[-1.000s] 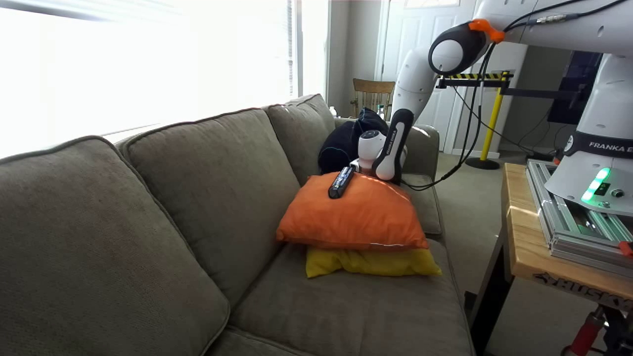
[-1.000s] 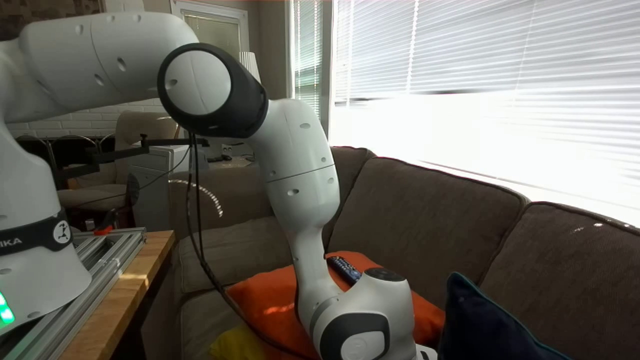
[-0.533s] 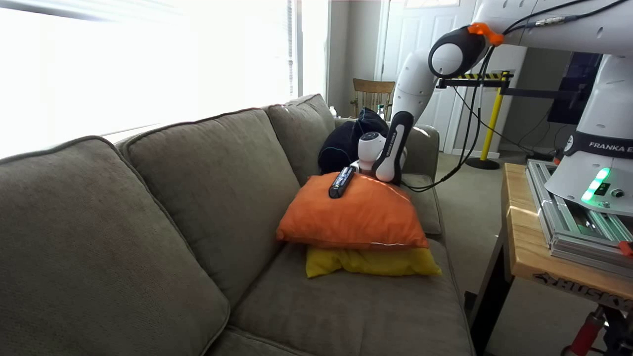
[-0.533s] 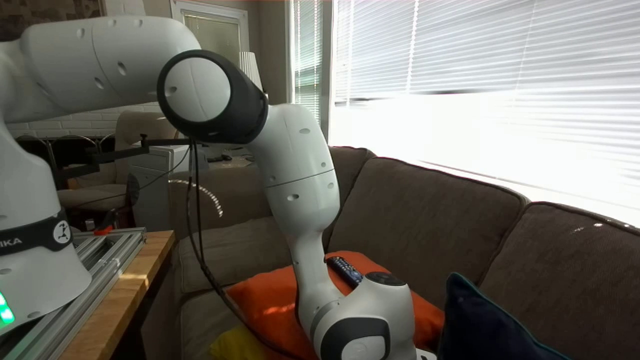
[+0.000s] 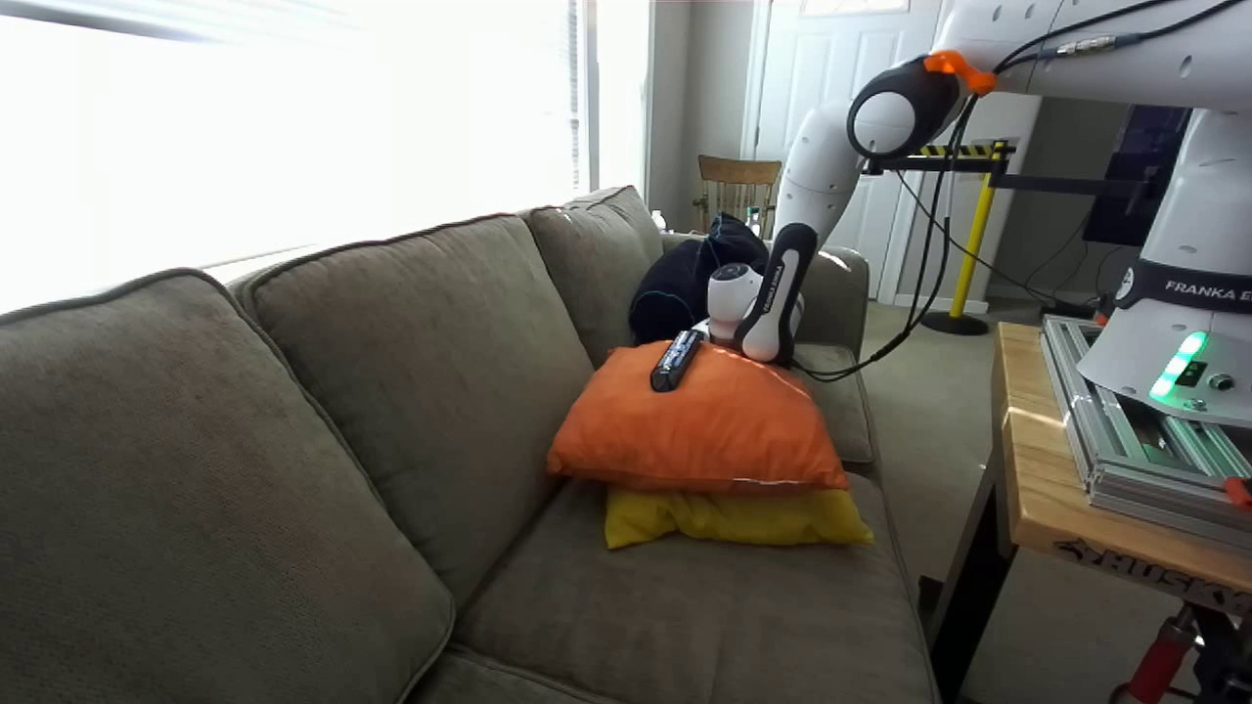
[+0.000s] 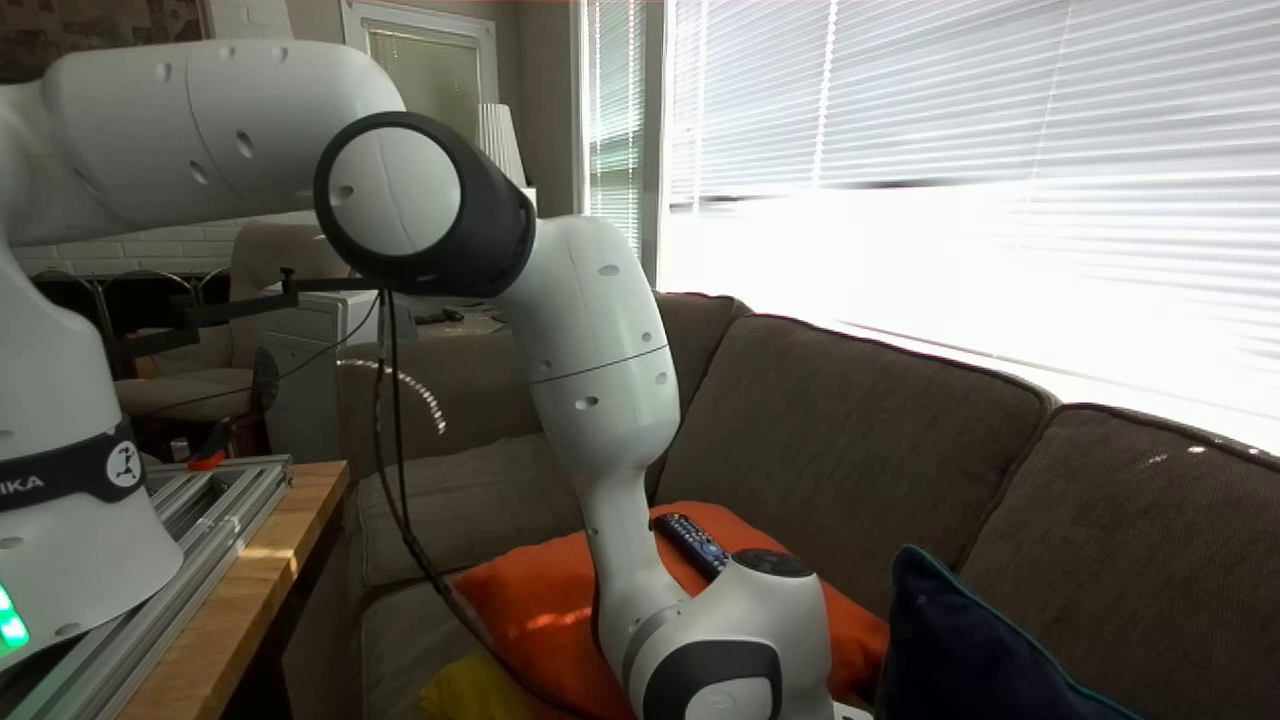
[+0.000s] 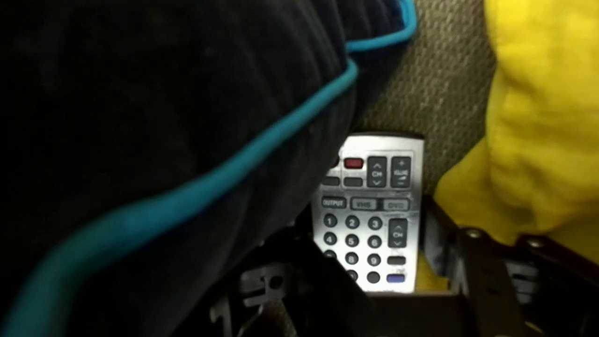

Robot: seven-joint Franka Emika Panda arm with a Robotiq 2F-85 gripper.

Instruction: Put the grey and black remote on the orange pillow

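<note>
Wrist view, left to right: dark blue pillow [image 7: 178,107] hiding the upper left corner of the grey and black remote [image 7: 372,210]. The tool [image 7: 367,220] straddles that remote, jaws either side, most likely clamping it (one jaw's mostly lost in the dark). Then the yellow pillow [image 7: 547,121] hems in the right. My read: we're right at the pick. Next it needs to lift clear of both pillows. In both exterior views a black remote [image 5: 675,362] already sits on the orange pillow [image 5: 704,430], so I'd set this one down beside it.
</note>
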